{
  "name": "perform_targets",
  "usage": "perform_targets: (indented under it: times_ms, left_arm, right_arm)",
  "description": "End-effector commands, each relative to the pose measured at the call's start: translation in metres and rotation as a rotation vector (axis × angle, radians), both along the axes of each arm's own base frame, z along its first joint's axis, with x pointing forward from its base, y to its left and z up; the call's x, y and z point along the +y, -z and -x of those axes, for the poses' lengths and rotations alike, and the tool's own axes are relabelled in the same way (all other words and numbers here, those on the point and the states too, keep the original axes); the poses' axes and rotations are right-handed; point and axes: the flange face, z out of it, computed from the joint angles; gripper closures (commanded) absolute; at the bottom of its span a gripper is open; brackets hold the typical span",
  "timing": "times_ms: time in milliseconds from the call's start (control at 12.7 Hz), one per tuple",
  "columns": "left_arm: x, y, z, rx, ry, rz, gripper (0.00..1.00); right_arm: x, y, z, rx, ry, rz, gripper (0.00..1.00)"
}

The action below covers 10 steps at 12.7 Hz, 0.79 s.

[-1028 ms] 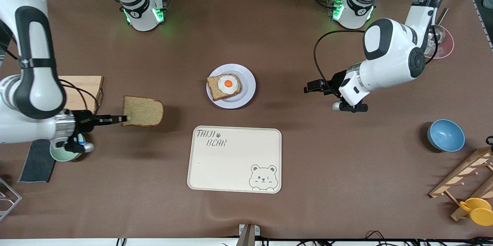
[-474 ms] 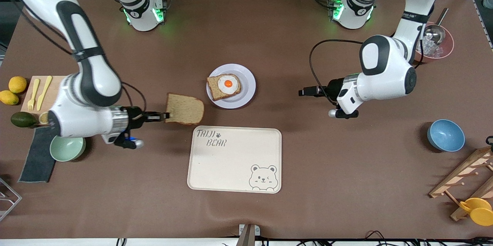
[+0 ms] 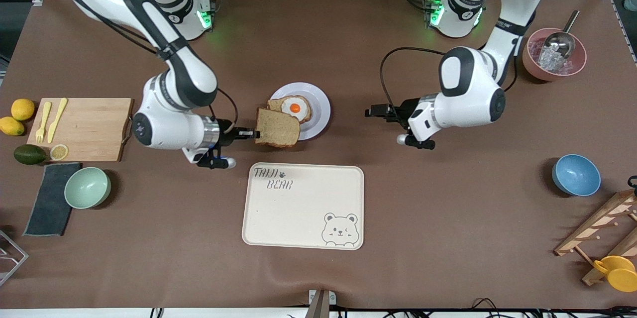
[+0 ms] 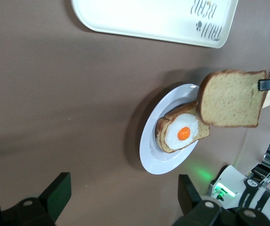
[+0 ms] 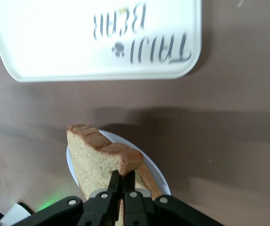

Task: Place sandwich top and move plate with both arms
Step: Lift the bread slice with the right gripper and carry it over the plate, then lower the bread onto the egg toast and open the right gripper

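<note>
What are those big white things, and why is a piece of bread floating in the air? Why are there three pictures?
They are two robot arms at a brown table. One picture looks down from a high camera; the other two come from small cameras on each arm's wrist. The bread isn't floating: the right gripper pinches the sandwich top by its edge, over the rim of the plate. On that plate lies a bread slice with a fried egg. The left gripper hangs open above the table beside the plate, toward the left arm's end. Nearer the high camera lies a cream tray with a bear drawing.
</note>
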Motion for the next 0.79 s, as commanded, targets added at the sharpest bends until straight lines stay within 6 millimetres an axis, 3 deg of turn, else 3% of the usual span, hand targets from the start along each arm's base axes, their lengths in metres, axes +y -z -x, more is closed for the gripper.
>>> perform_targets:
  times_ms: [0,237,474,632,711]
  left_arm:
    - [-0.031,0.005,-0.002,-0.013,0.026,0.029,0.0]
    - [-0.057,0.023,-0.021,0.009,0.025,0.056,0.0]
    - [-0.076,0.048,-0.009,0.039,0.046,0.04,0.0]
    - [-0.085,0.054,-0.003,0.052,0.04,0.038,0.0]
    - [-0.093,0.058,0.003,0.073,0.035,0.042,0.0]
  right_arm:
    - [0.005,-0.009,0.04,-0.007,-0.022,0.04,1.0]
    - [0.027,-0.002,0.077,-0.029,-0.035,0.068,1.0]
    - [0.051,0.008,0.089,-0.058,-0.005,0.071,1.0]
    - [0.051,0.017,0.089,-0.034,0.02,0.076,1.0]
    - [0.051,0.021,0.089,-0.01,0.052,0.085,0.6]
